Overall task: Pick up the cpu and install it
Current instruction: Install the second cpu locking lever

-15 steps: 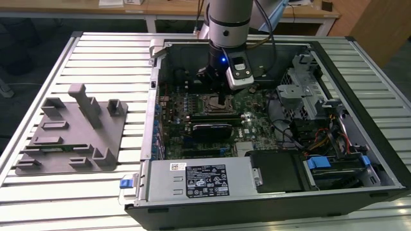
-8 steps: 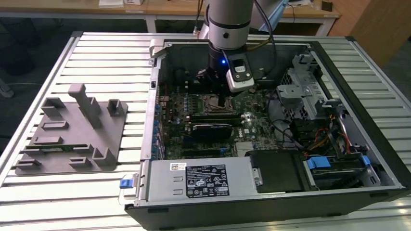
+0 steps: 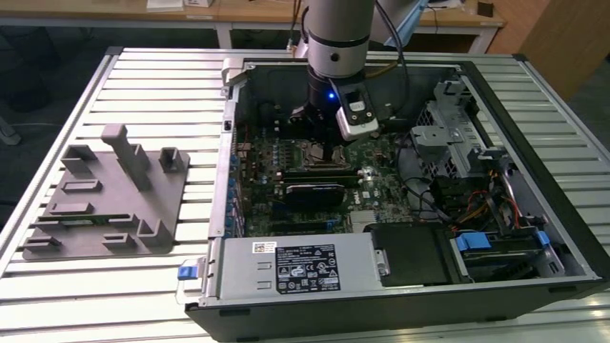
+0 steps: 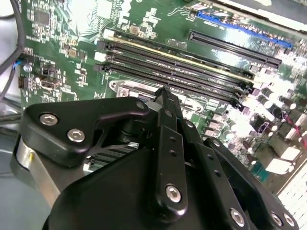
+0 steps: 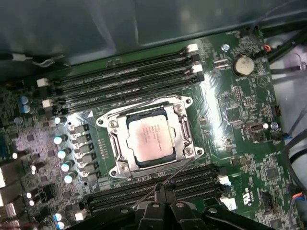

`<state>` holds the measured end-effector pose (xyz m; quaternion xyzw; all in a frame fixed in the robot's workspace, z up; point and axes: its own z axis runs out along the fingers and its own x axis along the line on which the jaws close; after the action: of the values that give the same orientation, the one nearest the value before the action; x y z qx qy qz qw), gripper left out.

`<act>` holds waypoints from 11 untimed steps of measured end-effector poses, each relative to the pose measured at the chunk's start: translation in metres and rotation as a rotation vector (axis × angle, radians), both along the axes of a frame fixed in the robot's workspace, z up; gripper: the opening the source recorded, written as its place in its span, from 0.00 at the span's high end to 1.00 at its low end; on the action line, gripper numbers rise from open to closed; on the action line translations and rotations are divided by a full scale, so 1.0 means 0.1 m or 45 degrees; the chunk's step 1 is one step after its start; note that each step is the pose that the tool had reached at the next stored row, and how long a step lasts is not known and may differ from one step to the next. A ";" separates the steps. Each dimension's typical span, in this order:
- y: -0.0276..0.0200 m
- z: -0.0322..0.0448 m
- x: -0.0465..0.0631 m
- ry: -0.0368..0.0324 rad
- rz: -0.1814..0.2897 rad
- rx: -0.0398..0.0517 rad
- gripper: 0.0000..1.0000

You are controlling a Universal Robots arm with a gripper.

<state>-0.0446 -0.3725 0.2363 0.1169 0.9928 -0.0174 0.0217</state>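
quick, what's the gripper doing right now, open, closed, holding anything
Gripper: fingertips together, so shut and holding nothing; the cpu already sits in the socket just past its tips.

Lab/workshop: open PC case (image 3: 401, 214) on slatted alu bench (image 3: 143, 78), wood desks behind.

Your table (image 3: 143, 78) is a slatted, pale metal surface with parallel ribs running across it, evenly lit with no hard shadows. Beyond its far edge you have a light wooden desk (image 3: 238, 11) on white legs, with dark floor (image 3: 57, 43) beneath it. At the exterior view's right, a brown wooden panel (image 3: 562, 36) stands upright behind the table corner.
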 end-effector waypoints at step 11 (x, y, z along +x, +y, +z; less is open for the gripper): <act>-0.027 -0.050 -0.08 -0.0001 0.121 0.002 0.89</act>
<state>-0.0524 -0.3752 0.2313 0.0698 0.9972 -0.0156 0.0225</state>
